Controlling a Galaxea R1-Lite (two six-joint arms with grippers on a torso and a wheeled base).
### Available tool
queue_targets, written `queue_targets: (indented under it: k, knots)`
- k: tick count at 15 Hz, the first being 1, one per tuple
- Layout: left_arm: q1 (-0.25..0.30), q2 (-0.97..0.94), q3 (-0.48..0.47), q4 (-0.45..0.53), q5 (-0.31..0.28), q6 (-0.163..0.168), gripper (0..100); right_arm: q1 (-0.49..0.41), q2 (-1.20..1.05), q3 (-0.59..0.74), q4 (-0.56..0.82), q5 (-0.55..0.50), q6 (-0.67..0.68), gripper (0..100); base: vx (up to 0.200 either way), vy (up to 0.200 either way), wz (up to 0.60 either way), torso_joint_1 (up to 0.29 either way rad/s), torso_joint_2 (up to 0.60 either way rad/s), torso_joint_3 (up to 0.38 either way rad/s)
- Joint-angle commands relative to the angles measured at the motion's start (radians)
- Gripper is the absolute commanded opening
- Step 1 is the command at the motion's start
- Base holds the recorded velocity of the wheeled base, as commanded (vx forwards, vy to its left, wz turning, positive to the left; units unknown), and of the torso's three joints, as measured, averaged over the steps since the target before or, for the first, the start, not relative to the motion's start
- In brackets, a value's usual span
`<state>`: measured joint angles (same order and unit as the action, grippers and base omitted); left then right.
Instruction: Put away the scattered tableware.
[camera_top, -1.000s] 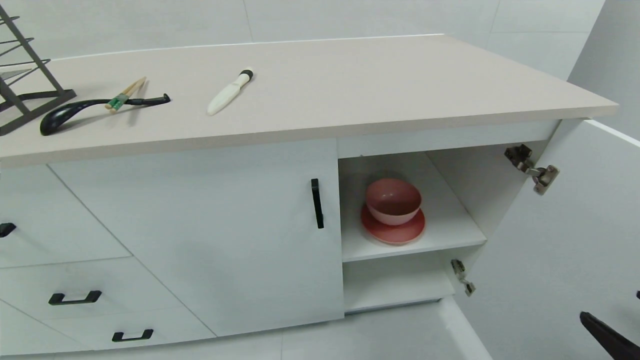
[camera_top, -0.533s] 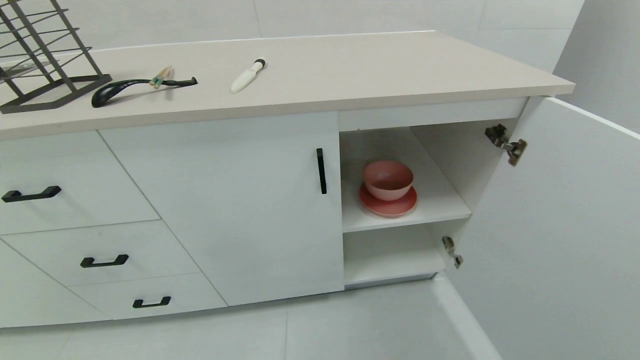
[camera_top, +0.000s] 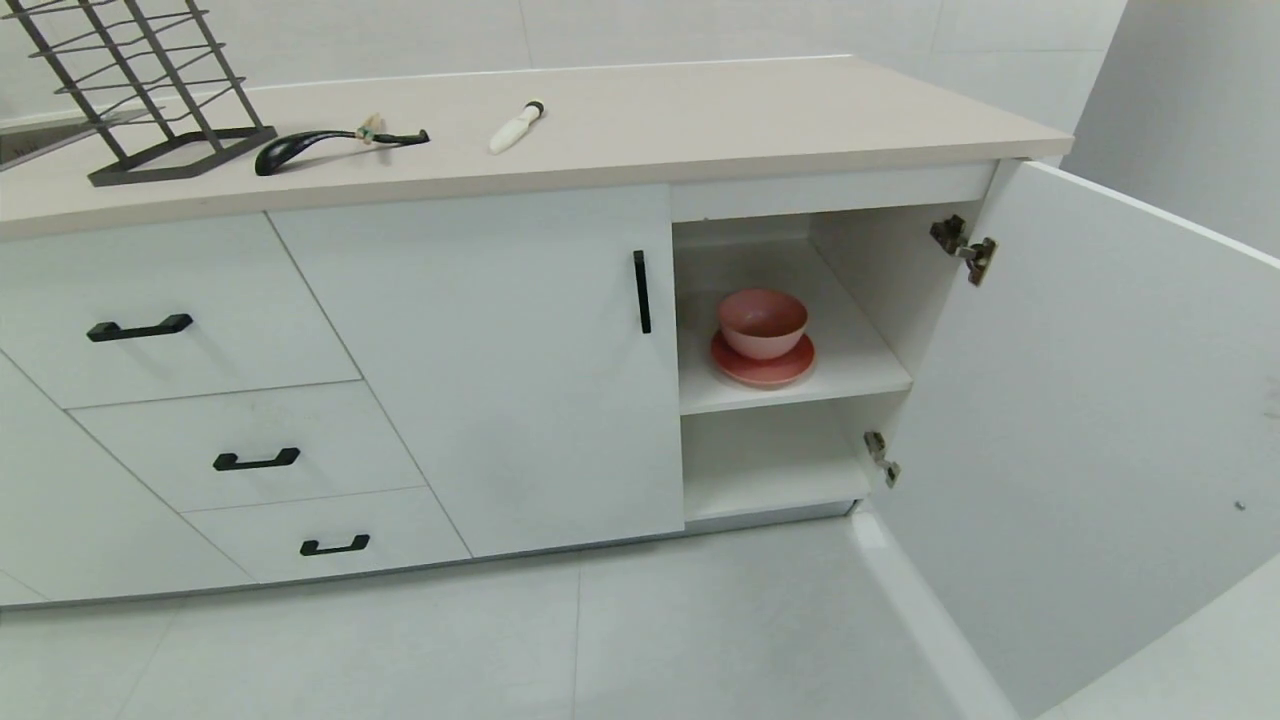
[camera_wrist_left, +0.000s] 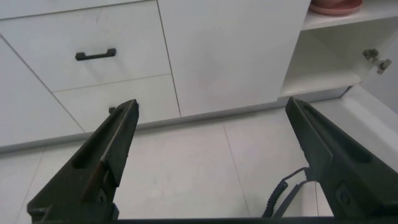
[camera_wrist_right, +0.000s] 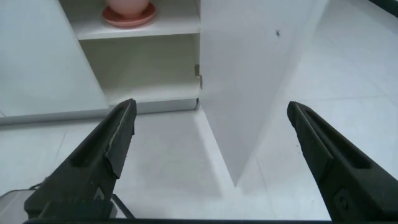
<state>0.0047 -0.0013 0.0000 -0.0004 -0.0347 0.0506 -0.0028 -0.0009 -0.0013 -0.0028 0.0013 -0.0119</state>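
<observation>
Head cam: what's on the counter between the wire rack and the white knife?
The black ladle, with chopsticks resting at its handle; otherwise bare countertop. The head view shows this.

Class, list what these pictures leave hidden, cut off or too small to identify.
Head view: rack, top and left cut by the edge.
Head view: thin item across the ladle, too small to identify.
Head view: closed door hides whatever lies behind it.
</observation>
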Motion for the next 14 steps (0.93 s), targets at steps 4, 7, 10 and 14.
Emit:
queue_targets:
  k: [4, 7, 10, 14]
  knots:
    - [0.0, 0.001, 0.0, 0.0, -0.001, 0.005, 100, 0.0, 0.001, 0.001, 0.004, 0.0, -0.003, 100, 0.0, -0.05, 0.0, -0.001, 0.0, 0.001]
    - [0.0, 0.001, 0.0, 0.0, -0.001, 0.008, 100, 0.0, 0.001, 0.001, 0.004, 0.0, -0.005, 100, 0.0, -0.2, 0.0, 0.002, 0.0, 0.001]
    - [0.0, 0.001, 0.0, 0.0, -0.001, 0.008, 100, 0.0, 0.001, 0.001, 0.004, 0.002, -0.005, 100, 0.0, -0.2, 0.0, 0.001, 0.0, -0.001]
    - [0.0, 0.001, 0.0, 0.0, -0.001, 0.005, 100, 0.0, 0.001, 0.001, 0.004, 0.002, -0.005, 100, 0.0, -0.2, 0.0, 0.0, 0.0, 0.002]
